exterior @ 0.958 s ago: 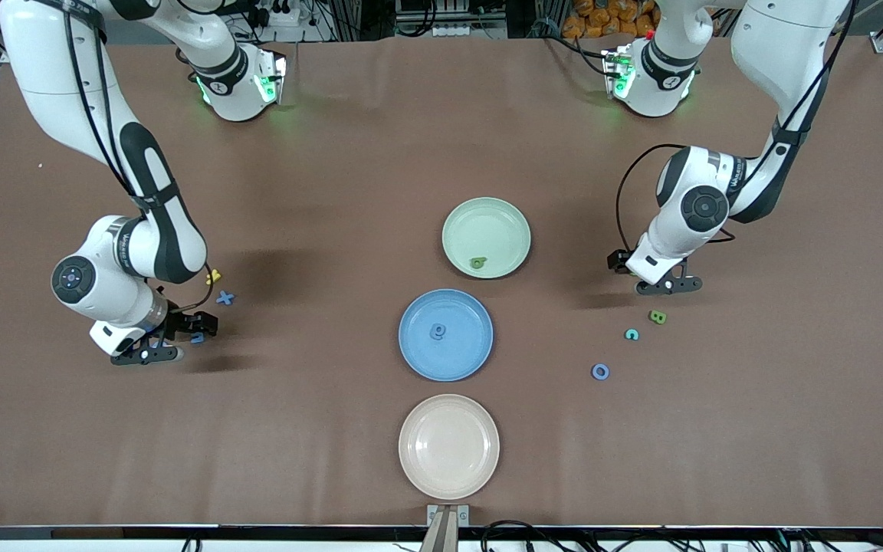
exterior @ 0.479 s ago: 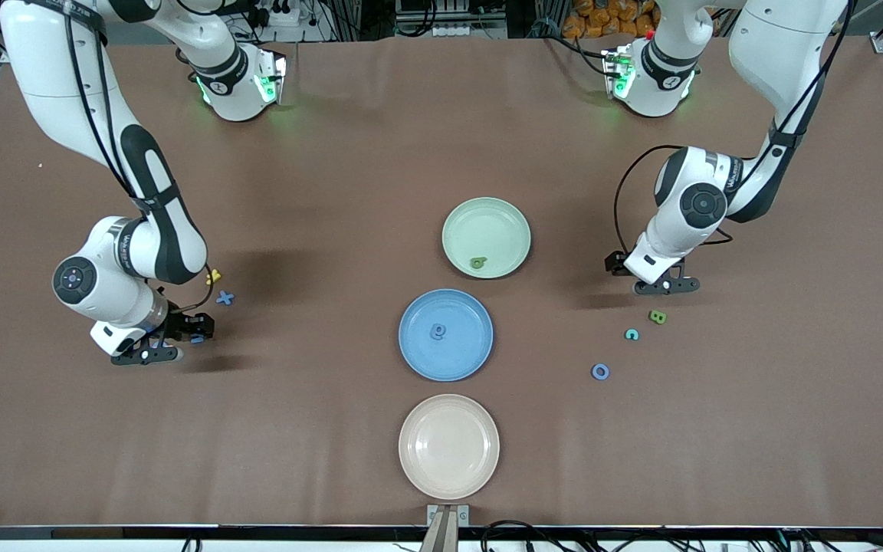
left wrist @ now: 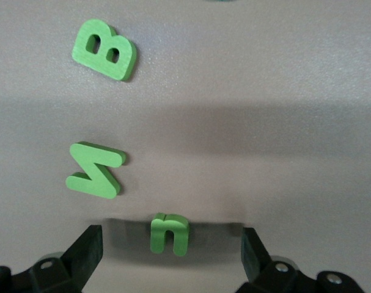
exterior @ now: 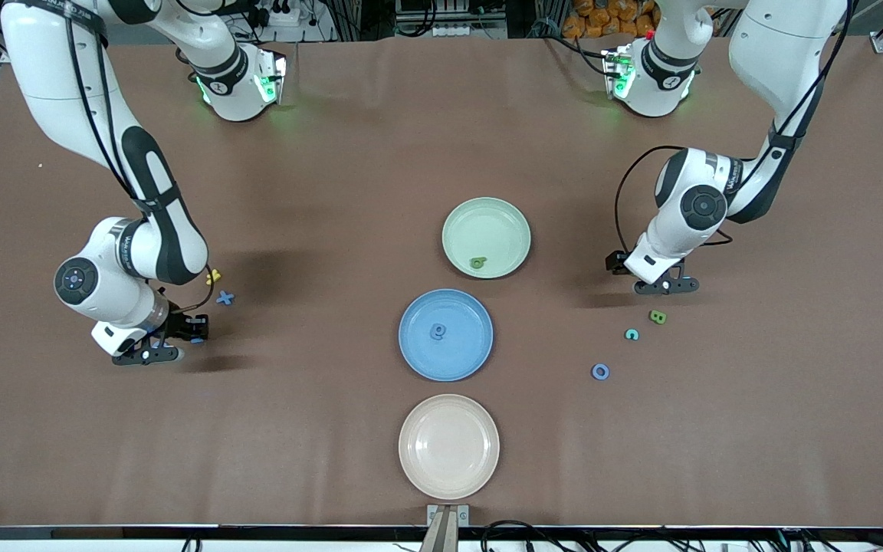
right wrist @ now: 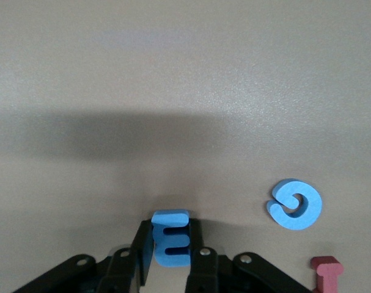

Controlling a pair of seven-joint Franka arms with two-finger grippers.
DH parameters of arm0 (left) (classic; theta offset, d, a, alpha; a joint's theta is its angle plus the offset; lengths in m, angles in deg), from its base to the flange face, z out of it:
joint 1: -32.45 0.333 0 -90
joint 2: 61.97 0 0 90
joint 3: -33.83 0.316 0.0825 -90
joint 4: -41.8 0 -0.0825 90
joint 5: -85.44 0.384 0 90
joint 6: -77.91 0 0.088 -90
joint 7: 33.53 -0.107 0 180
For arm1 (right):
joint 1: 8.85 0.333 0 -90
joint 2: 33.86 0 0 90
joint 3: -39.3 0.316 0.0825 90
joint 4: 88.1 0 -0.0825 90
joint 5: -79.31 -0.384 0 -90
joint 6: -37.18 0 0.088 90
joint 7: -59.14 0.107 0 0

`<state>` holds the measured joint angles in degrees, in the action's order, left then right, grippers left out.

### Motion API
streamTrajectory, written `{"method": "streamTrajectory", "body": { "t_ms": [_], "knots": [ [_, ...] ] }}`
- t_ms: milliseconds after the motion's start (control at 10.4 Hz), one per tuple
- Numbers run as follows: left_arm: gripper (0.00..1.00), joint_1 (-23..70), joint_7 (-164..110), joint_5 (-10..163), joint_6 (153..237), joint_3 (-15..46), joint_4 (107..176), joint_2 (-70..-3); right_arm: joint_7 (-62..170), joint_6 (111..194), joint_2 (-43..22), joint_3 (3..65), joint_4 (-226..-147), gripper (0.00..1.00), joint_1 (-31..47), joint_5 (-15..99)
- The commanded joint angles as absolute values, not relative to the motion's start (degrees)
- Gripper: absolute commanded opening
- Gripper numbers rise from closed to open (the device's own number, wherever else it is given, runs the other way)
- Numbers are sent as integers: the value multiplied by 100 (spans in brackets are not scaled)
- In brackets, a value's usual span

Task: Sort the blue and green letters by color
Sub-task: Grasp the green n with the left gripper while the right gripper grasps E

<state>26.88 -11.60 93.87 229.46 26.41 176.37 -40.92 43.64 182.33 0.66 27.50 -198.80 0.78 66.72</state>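
My right gripper (exterior: 195,331) is low at the right arm's end of the table, shut on a blue letter E (right wrist: 171,239) that stands between its fingers (right wrist: 143,244). A curled blue letter (right wrist: 294,204) lies close by, and a blue X (exterior: 225,298) lies beside that arm. My left gripper (left wrist: 170,256) hangs open over a small green n (left wrist: 169,233); a green N (left wrist: 95,169) and a green B (left wrist: 104,49) lie next to it. The green plate (exterior: 487,218) holds one green letter (exterior: 478,263). On the blue plate (exterior: 457,360) lies one blue letter (exterior: 438,330).
An empty beige plate (exterior: 449,452) is nearest the front camera. A teal c (exterior: 631,334) and a blue O (exterior: 600,372) lie near the green B (exterior: 658,316). A yellow letter (exterior: 213,276) sits by the blue X, and a red letter (right wrist: 327,268) beside the right gripper.
My right gripper's fingers have closed from wide open onto the blue E. The left arm has shifted only slightly and its gripper stays open.
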Motion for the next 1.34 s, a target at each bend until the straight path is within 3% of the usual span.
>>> {"method": "streamTrajectory", "body": {
  "t_ms": [0,96,192,958,1246],
  "knots": [
    [97,2762,-1235,9476,23075,2609,17698,-4079,4227,18264,68,2884,-19841,10,-59,6551],
    [57,2762,-1192,9433,23075,2609,17698,-4079,4236,18203,68,2884,-19771,7,-59,6551],
    [1,2744,-991,9389,23075,2609,17698,-4079,4253,18115,68,2884,-19701,6,-50,6551],
    [0,2735,-130,9371,23075,2416,17365,-4149,5068,16227,60,2893,-18287,6,107,6551],
    [0,2674,755,9371,23075,1970,17092,-4193,6542,16110,86,3015,-17996,6,669,6533]
  ]
}}
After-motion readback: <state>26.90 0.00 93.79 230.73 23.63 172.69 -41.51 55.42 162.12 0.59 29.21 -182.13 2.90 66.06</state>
